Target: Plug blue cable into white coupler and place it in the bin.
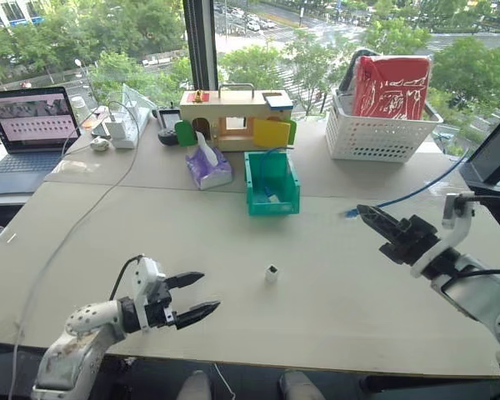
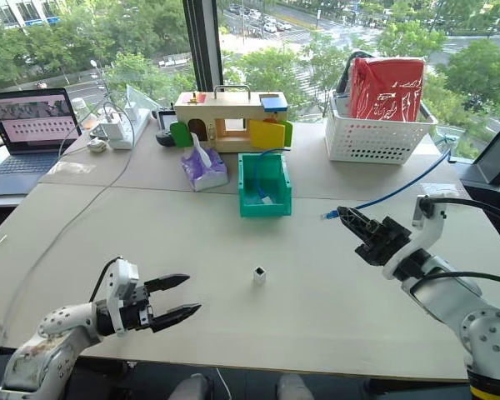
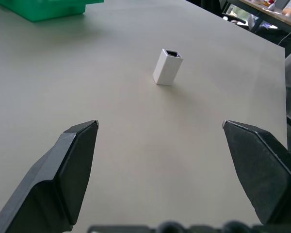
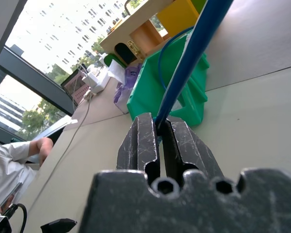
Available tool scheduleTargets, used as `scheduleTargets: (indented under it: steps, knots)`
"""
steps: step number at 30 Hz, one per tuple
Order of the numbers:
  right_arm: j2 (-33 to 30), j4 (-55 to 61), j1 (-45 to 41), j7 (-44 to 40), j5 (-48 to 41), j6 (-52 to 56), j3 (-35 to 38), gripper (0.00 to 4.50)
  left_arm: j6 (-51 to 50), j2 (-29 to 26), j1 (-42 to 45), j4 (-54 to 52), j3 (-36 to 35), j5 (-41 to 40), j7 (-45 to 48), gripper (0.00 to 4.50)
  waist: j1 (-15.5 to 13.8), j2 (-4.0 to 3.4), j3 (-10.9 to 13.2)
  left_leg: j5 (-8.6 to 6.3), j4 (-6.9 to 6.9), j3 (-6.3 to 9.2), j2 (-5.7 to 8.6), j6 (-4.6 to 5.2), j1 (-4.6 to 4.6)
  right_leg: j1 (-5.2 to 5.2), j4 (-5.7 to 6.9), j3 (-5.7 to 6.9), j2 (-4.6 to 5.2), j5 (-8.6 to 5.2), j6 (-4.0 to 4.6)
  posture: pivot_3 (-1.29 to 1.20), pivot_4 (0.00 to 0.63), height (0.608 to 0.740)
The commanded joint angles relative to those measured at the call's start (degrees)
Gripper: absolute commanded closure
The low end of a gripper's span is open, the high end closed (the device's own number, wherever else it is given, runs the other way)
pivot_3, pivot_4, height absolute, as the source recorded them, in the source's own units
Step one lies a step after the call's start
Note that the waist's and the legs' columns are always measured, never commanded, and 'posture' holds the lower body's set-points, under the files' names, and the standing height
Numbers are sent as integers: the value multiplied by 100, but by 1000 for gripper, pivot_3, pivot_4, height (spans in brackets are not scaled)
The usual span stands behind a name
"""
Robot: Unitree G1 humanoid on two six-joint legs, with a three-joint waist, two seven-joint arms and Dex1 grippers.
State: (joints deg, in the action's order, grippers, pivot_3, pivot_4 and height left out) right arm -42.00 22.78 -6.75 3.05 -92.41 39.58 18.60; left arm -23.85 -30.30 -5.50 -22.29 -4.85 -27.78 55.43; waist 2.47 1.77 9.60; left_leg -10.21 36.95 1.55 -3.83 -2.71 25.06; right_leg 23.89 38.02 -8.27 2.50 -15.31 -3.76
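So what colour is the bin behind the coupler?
Teal-green. The bin shows best in the left eye view, beyond the white coupler.

Upper-floor office or lab: laptop (image 1: 31, 125), big windows (image 1: 83, 42) (street below), worktable (image 1: 233, 233).

Coupler (image 1: 272, 273) is a tiny white block standing upright on the bare table, dark socket facing up, nothing touching it. Blue cable (image 1: 417, 192) is thin and light blue, its plug end lifted off the table and well apart from the coupler. Bin (image 1: 272, 181) is teal-green, low front, further back, with another blue cable in it.
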Motion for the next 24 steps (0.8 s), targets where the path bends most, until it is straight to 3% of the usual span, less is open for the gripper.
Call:
scheduleTargets:
  steps: [1, 8, 24]
  knots:
    - [10, 76, -112, -74, -6, 81, 127, 4500, 108, 270, 106, -644, 586, 533, -746, 88, 1, -4, -3, 0, 0, -2, 2, 0, -1, -2, -2, -3, 1, 0, 0, 0, 150, 724]
    - [-58, 353, 65, 115, -160, 165, 300, 4500, -77, 664, 551, -242, 1252, 1162, -1575, 88, 35, -11, -7, 0, -1, -1, 2, 0, -6, -4, -1, -5, -3, 0, 0, 0, 150, 724]
    - [-247, 957, 623, 568, -382, 131, 743, 4500, 220, 1482, 1520, 1171, 2324, 1723, -1824, 88, 15, -19, -11, -2, -5, -1, 5, 2, -46, -57, -21, -3, -1, -5, -8, 0, 150, 724]
